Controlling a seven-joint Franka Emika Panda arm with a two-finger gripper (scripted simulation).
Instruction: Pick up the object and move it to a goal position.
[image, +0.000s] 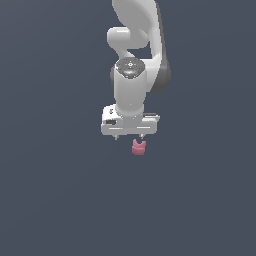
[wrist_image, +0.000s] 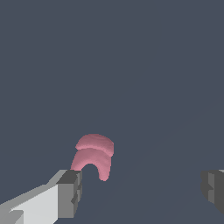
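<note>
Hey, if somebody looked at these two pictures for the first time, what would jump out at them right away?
First the white arm, reaching down the middle of the exterior view against a plain dark grey background. Just under its tool sits the small pink-red piece, the only colour in the scene. In the wrist view the tool's fingers stand wide apart, with the pink-red piece close by one finger, not gripped.

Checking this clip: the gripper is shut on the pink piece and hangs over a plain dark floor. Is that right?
Not quite. The wrist view shows the gripper open, its fingers spread wide, with the pink piece near one finger, not clamped. The plain dark floor is right.
</note>
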